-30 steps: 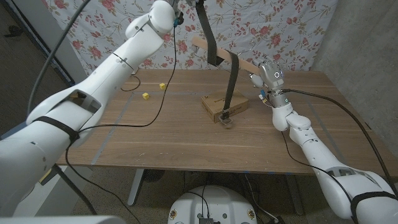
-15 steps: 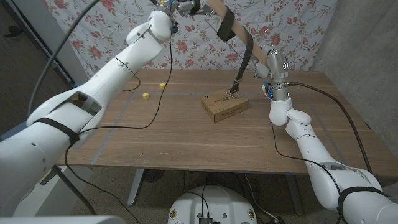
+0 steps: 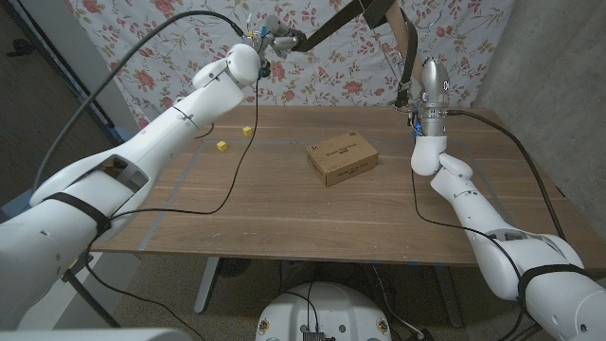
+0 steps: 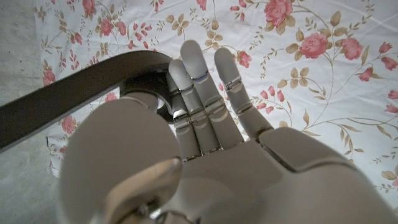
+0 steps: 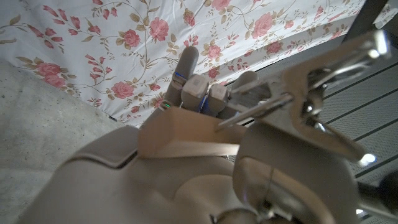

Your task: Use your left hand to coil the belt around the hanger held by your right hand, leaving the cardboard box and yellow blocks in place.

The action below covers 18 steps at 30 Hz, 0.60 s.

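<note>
The dark belt (image 3: 327, 28) runs taut from my raised left hand (image 3: 275, 36) up to the wooden hanger (image 3: 383, 9) at the picture's top. Its free end hangs down beside my right hand (image 3: 426, 80). In the left wrist view, my left hand (image 4: 205, 137) pinches the belt strap (image 4: 81, 87) between thumb and fingers. My right hand (image 5: 186, 186) grips the hanger's wooden bar (image 5: 186, 134), with a metal clip (image 5: 311, 106) beside it. The cardboard box (image 3: 342, 161) lies on the table, and two yellow blocks (image 3: 221, 145) (image 3: 247, 130) sit to its left.
The wooden table (image 3: 284, 218) has bare room in front of the box. A flowered cloth (image 3: 170, 38) hangs behind the table. Black cables (image 3: 227, 180) trail from both arms over the tabletop.
My left hand has lowered and my right hand has risen, carrying hanger and belt toward the picture's top. The belt's hanging end has lifted off the box and now dangles beside my right hand.
</note>
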Tool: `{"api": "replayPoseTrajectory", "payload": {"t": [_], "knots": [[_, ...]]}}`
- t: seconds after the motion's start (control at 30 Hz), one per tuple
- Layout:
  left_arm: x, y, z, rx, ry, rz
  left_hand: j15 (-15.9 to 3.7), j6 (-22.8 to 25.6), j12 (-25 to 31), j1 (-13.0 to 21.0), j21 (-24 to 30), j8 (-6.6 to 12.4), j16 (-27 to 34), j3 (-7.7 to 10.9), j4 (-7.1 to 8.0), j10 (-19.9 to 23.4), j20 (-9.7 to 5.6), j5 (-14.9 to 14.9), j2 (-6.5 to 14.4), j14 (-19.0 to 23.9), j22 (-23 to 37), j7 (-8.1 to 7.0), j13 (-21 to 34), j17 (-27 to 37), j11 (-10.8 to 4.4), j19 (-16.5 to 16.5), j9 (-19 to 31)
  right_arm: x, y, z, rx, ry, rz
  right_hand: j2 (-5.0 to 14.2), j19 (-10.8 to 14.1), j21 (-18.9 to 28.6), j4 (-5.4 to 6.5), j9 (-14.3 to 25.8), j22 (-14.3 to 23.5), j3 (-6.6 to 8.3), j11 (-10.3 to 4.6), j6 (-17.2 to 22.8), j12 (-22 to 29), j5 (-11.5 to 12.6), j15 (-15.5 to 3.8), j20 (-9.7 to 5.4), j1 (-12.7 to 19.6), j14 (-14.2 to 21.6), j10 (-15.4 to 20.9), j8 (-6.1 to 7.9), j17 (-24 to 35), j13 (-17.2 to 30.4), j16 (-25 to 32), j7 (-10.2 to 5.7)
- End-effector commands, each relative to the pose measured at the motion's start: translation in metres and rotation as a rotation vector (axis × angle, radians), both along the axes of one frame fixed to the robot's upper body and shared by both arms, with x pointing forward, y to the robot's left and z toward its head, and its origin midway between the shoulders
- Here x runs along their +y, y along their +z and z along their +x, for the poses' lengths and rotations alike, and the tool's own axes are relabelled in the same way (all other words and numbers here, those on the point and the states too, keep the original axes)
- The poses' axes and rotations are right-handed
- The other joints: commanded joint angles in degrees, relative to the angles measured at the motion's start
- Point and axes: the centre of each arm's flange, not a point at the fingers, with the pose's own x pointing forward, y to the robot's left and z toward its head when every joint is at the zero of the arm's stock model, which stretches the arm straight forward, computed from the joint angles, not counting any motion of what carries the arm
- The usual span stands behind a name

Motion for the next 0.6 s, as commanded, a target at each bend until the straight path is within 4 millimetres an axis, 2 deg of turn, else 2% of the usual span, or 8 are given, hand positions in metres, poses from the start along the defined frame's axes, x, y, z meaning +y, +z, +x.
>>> {"api": "replayPoseTrajectory", "payload": {"t": [0.03,0.27,0.6], "knots": [[-0.02,-0.062,0.017,0.153,-0.057,0.15,-0.11,2.85,-0.47,1.13,0.3,0.14,-0.07,0.79,-0.28,0.77,-3.28,0.2,0.35,0.46,0.04,2.41,0.2,0.07,-0.98,-0.16,0.19,-0.027,0.023,0.027,0.04,-0.183,0.071,1.1,0.65,-0.26,-0.05,0.15,0.3,-0.31,-0.01,0.0,0.12,0.44,-4.86,-4.88,0.06,0.27,-0.55,0.33,0.15,-0.27,0.36,0.07],[-0.044,-0.077,0.019,0.211,-0.134,0.217,-0.53,2.89,-0.7,1.37,0.34,0.07,-0.16,0.71,-0.19,0.84,-3.24,0.13,0.5,0.14,0.04,2.43,0.37,0.52,-1.02,-0.08,0.27,-0.027,0.023,0.042,0.075,-0.409,0.036,1.21,0.33,-0.27,-0.2,-0.39,0.45,-0.54,0.23,-0.01,-0.26,0.44,-4.89,-4.74,0.39,0.0,-0.63,0.05,0.12,-0.75,0.32,-0.06],[-0.075,-0.09,0.021,0.282,-0.238,0.287,-0.41,2.91,-1.04,1.62,0.35,-0.02,-0.39,0.48,-0.11,1.16,-3.21,-0.03,0.51,0.39,0.03,2.44,0.31,0.4,-0.94,-0.08,0.37,-0.03,0.025,0.055,0.131,-0.531,0.051,1.34,0.88,0.06,-0.49,-0.65,0.49,-0.76,-0.04,0.19,-0.64,0.32,-4.9,-4.66,0.99,0.32,0.32,0.22,0.1,-1.14,0.34,-0.24]]}}
